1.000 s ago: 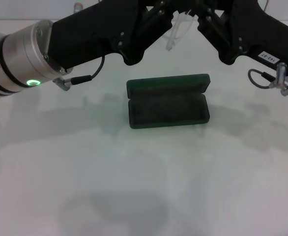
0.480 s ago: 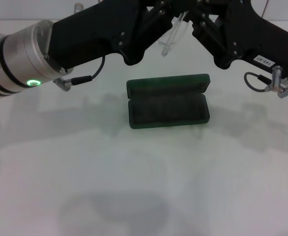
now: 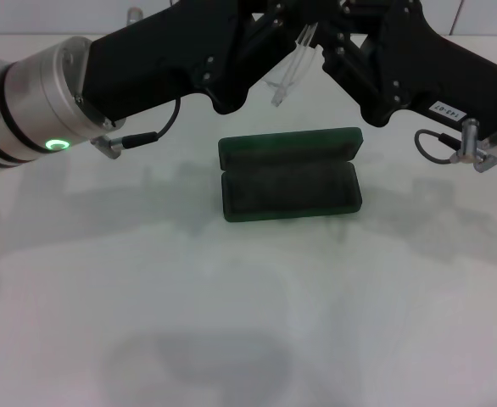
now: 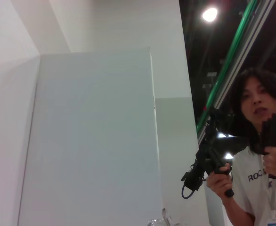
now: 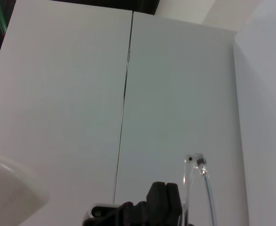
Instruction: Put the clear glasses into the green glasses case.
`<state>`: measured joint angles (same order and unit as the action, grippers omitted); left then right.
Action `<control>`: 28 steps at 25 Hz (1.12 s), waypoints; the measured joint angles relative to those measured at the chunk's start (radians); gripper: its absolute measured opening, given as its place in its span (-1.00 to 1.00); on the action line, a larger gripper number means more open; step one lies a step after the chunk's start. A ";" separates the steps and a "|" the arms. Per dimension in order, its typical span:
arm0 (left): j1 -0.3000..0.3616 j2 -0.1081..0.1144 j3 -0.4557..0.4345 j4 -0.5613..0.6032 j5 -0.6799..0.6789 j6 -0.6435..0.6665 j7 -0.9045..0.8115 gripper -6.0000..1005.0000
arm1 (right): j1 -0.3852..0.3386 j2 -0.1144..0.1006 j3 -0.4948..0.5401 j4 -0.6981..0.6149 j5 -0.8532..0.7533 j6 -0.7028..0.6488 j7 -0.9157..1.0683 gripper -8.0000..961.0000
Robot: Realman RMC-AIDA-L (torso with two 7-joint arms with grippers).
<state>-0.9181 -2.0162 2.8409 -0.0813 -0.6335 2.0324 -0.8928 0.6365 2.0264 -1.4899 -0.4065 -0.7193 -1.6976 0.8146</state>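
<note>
We see the clear glasses point(image 3: 289, 72) shifted leftward, hanging above the open green glasses case point(image 3: 289, 174). Both grippers meet there; grip unclear, so lowering comes next.

The clear glasses point(image 3: 289, 69), colourless and nearly lost against the pale background, hang in the air at the far side of the scene, thin arms slanting downward above and behind the case. The green case point(image 3: 289, 175) lies open on the white surface, lid tipped back, dark lining showing, with nothing inside.
</note>
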 joint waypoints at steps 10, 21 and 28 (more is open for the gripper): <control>0.012 -0.001 0.000 -0.002 -0.007 0.000 0.000 -0.90 | -0.005 0.000 0.000 -0.004 0.006 0.001 -0.003 -0.81; 0.023 0.003 0.003 -0.002 -0.008 0.000 0.000 -0.90 | -0.019 0.000 0.009 -0.009 0.017 -0.001 -0.024 -0.81; 0.042 0.011 0.003 -0.002 -0.008 0.001 0.000 -0.90 | -0.025 -0.006 0.023 -0.013 0.027 -0.005 -0.033 -0.81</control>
<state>-0.8764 -2.0051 2.8436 -0.0829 -0.6415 2.0331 -0.8928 0.6116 2.0208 -1.4671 -0.4192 -0.6925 -1.7030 0.7814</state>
